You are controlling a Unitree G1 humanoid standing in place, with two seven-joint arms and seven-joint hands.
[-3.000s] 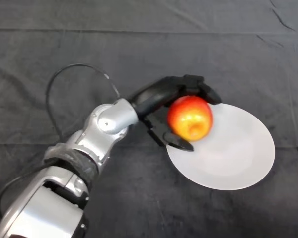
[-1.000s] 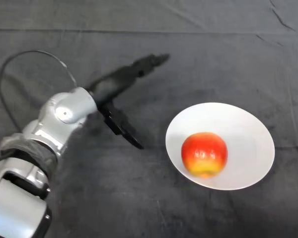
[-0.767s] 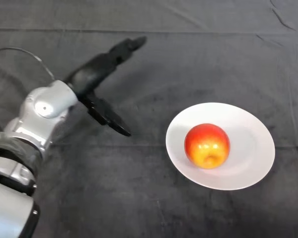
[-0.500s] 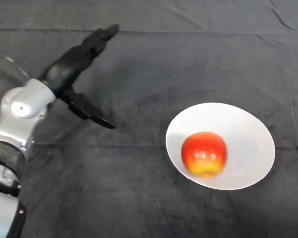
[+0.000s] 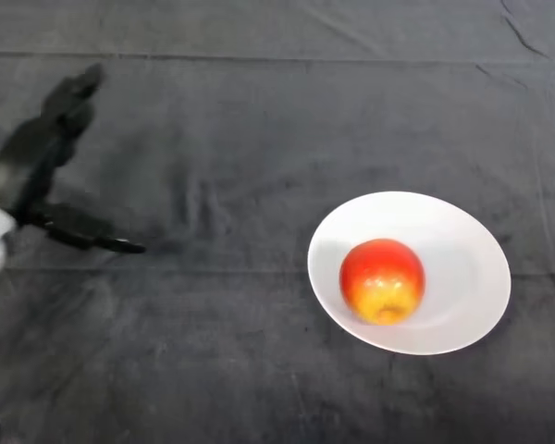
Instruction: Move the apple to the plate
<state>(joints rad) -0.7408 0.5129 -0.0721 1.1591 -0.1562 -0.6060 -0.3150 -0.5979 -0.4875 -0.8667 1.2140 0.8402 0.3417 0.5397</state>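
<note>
Hand (image 5: 32, 162), black, at far left edge: fingers spread straight, holding nothing, well apart from fruit. Round red-and-yellow apple (image 5: 382, 280) resting inside shallow white round plate (image 5: 476, 245) on dark-clothed counter (image 5: 259, 120). Placement apparently done; next, probably only keeping clear.

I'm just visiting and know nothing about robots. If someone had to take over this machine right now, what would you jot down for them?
Robot hand: open, fingers straight, holding nothing, at the far left edge of the view, well away from the plate.
Apple: sitting on the white plate, a little left of its middle, touched by nothing.
Done: the apple is on the plate, so the move looks complete.
Left: nothing with the apple; probably only parking the arm.
</note>
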